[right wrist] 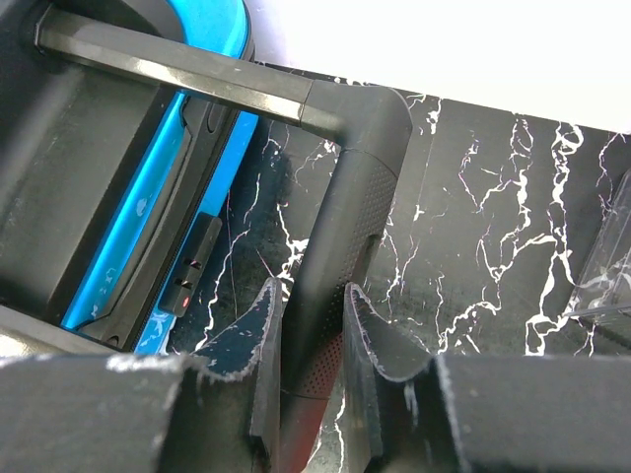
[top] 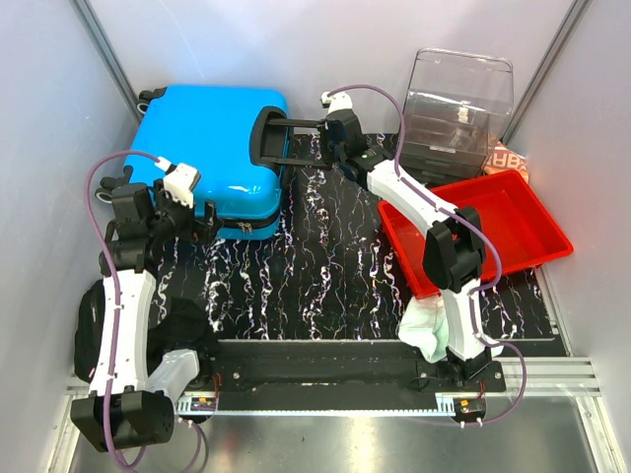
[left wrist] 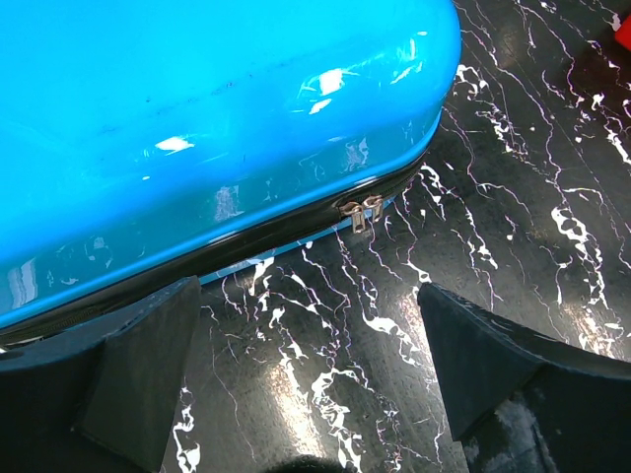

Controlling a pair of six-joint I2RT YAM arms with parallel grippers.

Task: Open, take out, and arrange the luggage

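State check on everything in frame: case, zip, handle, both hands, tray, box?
luggage: lying flat, shut.
zipper pulls: together at the seam, zipped.
handle: extended, clamped between the fingers of the right hand.
right hand: shut on handle.
left hand: open, empty, facing the zipper pulls.
red tray: empty.
clear drawer box: upright; drawers, cannot tell.

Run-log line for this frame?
luggage: closed, lying flat | right pincer: shut on handle | left pincer: open, near zipper pulls
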